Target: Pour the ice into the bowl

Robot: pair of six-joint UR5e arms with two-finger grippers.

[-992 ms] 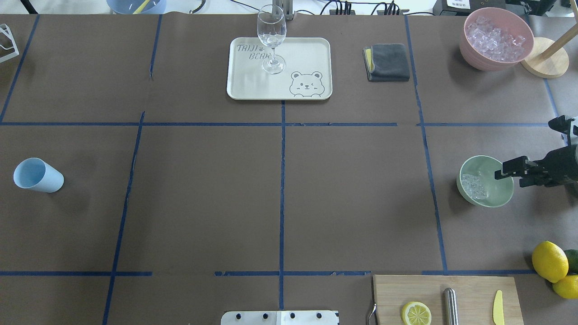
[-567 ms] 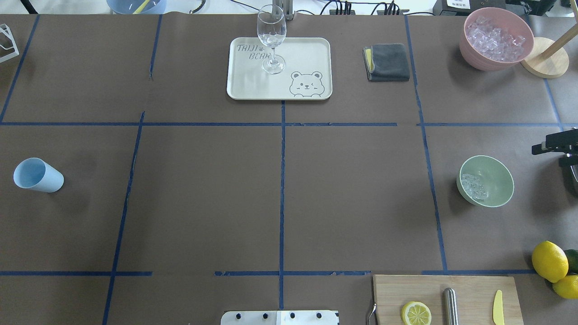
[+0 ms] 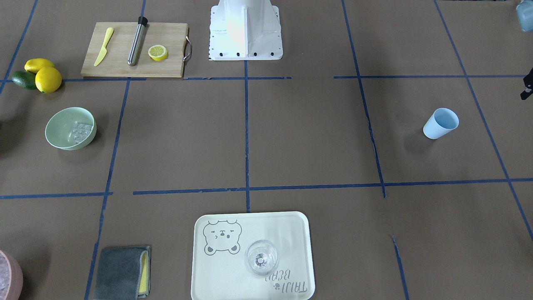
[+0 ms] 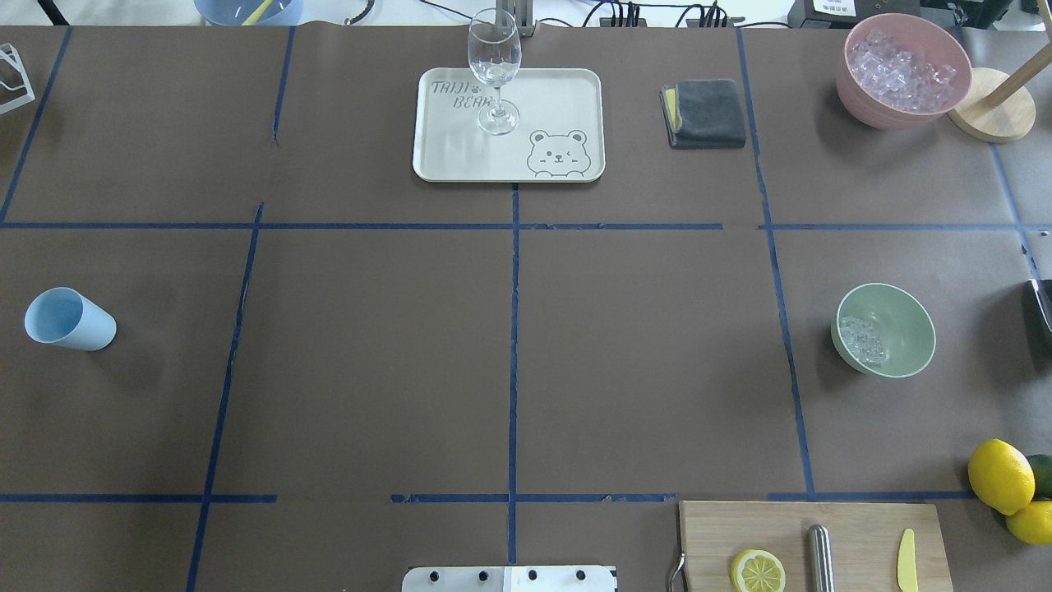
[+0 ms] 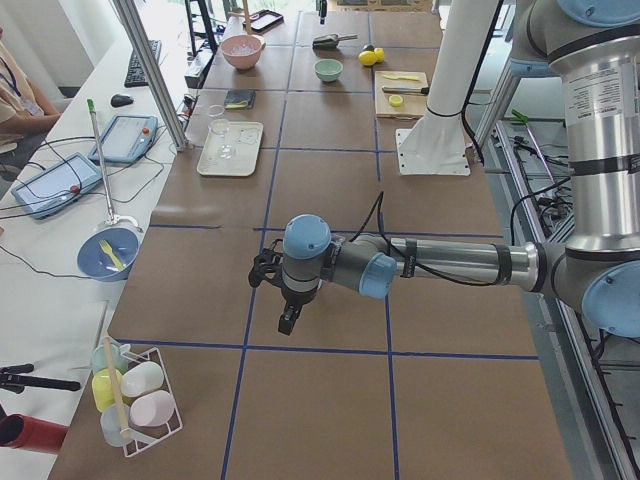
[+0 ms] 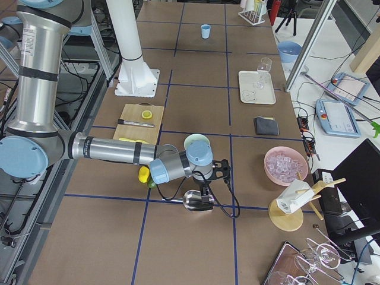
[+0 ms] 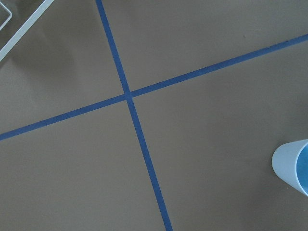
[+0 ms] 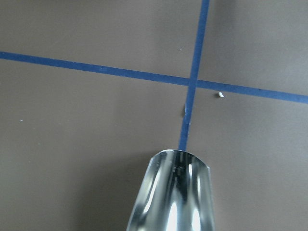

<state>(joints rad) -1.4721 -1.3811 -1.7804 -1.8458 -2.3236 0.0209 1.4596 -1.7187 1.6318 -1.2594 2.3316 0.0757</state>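
The mint-green bowl (image 4: 900, 325) stands at the right of the table, with small clear ice cubes (image 4: 861, 339) in its left part. It also shows in the front-facing view (image 3: 62, 129) with the ice (image 3: 81, 130) in it. My right gripper (image 6: 205, 189) is off to the right of the bowl, well above the table, open above a shiny metal scoop (image 8: 173, 195). The scoop looks empty. My left gripper (image 5: 288, 318) hangs over the table's left end near the light blue cup (image 4: 70, 321). I cannot tell whether the left gripper is open or shut.
A pink container of whitish ice (image 4: 904, 70) stands back right beside a wooden stand (image 4: 990, 103). A tray (image 4: 559, 99) with a wine glass (image 4: 494, 70) and a grey cloth (image 4: 705, 113) are at the back. A cutting board (image 4: 855, 538) and lemons (image 4: 1001, 475) are front right.
My right gripper was over the bowl's right rim. It has drawn back to the right and left the overhead view. The ice in the bowl has not moved.
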